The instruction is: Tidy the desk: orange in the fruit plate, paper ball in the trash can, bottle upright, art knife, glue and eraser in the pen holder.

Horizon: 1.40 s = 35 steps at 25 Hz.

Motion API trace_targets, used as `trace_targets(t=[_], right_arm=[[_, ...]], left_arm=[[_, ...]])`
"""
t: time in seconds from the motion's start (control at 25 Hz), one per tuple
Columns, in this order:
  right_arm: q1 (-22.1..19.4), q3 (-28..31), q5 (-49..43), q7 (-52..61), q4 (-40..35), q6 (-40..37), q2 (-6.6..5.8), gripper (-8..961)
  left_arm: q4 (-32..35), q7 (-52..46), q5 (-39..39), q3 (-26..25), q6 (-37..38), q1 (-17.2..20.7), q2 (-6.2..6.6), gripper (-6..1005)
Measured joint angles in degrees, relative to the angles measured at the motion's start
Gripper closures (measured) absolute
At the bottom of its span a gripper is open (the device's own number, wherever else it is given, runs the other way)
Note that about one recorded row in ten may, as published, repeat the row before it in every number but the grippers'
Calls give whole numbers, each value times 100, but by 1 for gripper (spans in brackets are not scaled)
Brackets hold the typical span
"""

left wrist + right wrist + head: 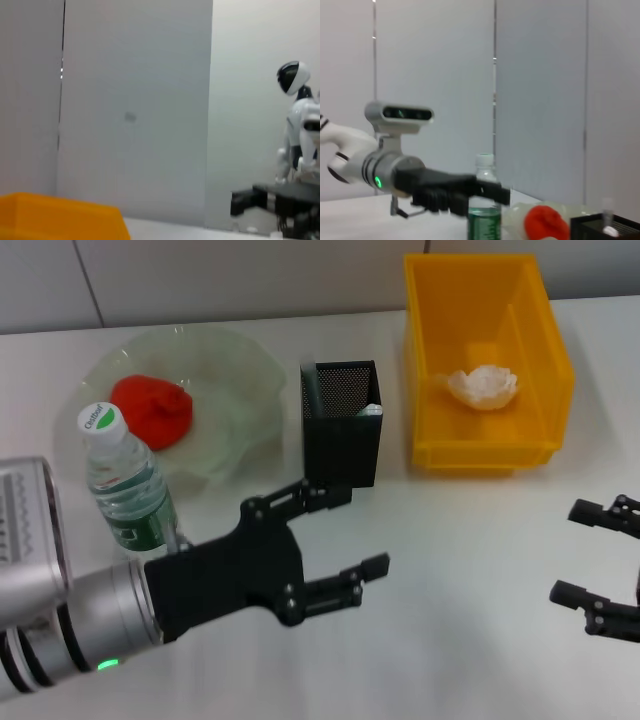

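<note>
The orange (152,410) lies in the pale-green fruit plate (240,370) at the back left. The paper ball (483,386) lies inside the yellow trash can (430,350) at the back right. The bottle (125,485) stands upright in front of the plate. The black mesh pen holder (340,435) stands at the middle, with a white-capped item sticking out of it. My left gripper (345,535) is open and empty, just in front of the pen holder. My right gripper (590,555) is open and empty at the right edge. The eraser does not show.
In the right wrist view the bottle (484,210), the orange (547,222) and the pen holder's rim (605,231) show beyond my left arm (395,172). The left wrist view shows the trash can's rim (60,215) and my right gripper (260,200).
</note>
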Motion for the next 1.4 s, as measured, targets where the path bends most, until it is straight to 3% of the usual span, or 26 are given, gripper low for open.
trace_targets(t=[0.4,0.96,1.4], right_arm=[[375,-52,-326,225,-2,-68,42,147],[514,-61,-518,392,-2,46,81,147],[658,-61,-653,438,43,227,127,147]], left_arm=[[-278,86,143,145,-177,-22,5,217],[-289,97,173,97,-168,43,28,216],[-262,117,186,-111,-14,300,69,216]])
